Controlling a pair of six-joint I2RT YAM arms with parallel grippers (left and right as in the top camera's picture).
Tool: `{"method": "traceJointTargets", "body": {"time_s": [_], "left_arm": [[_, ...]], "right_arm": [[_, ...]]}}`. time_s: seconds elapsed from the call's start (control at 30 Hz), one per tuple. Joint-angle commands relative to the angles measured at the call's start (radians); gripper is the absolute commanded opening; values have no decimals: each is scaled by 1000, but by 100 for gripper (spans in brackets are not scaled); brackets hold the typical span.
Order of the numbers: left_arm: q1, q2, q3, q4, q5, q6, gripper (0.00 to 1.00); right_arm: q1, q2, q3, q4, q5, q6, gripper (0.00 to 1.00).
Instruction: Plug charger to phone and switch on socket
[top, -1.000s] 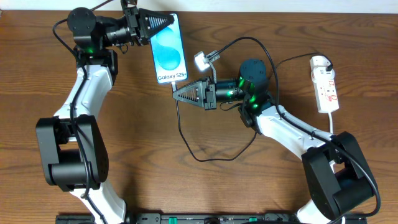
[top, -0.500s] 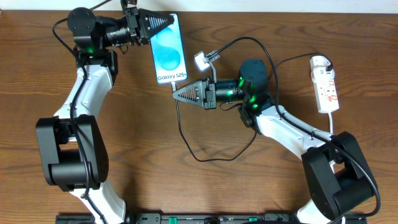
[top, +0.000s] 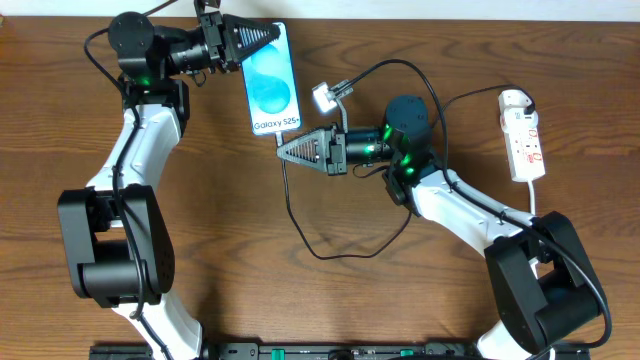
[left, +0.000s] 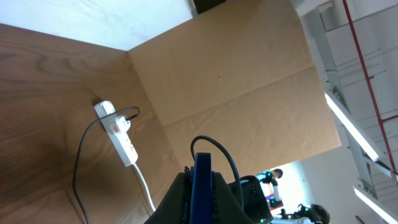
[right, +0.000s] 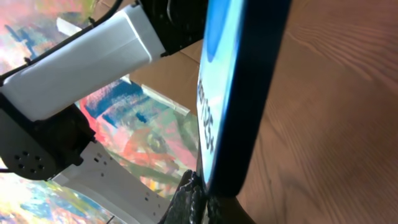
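Observation:
The phone (top: 272, 80) is tilted, its blue-and-white screen up, at the table's far middle. My left gripper (top: 268, 36) is shut on its top edge; in the left wrist view the phone (left: 201, 165) shows edge-on between the left gripper's (left: 200, 186) jaws. My right gripper (top: 281, 152) is shut on the charger's connector end right at the phone's bottom edge (right: 249, 93); the connector itself is visible just above the right gripper's jaws. The black charger cable (top: 340, 257) loops toward me, then runs right to the white socket (top: 525, 135).
The socket (left: 121, 137) lies along the right side of the wooden table (top: 200, 280), a black plug (top: 527, 103) in its far end and its white cord trailing toward me. A brown cardboard wall (left: 236, 81) stands behind it.

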Motion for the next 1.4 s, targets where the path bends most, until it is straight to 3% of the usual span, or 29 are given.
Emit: {"method": "traceJointTargets", "body": {"time_s": [0.0,0.4,0.47,0.57,0.6,0.63,0.67,0.7,1.0,1.37], "left_arm": [[-5,-32,23,10,111,18,7],[-5,-32,23,10,129,13,8],[-5,-32,23,10,125,13,7],[-4,-32,23,10,115,13,7],[-4,-31,23,10,113,13,8],[-4,-32,23,10,110,13,8],[-3,-32,23,10,110,14,7],[-3,-31,23,10,110,14,8],[42,-32,23,10,106,18,7],[195,-31,23,9,107,-11,7]], "right_arm": [[-8,7,13,35,103,-1,1],[-15,7,13,43,102,-1,1],[-15,7,13,43,100,-2,6],[-15,7,13,43,93,-2,29],[-15,7,13,42,89,-2,42],[-15,7,13,37,87,-2,59],[-15,7,13,35,83,-2,92],[-15,8,13,35,77,-3,99],[-15,8,13,35,61,-6,99],[-32,8,13,-28,64,-53,99]]}}
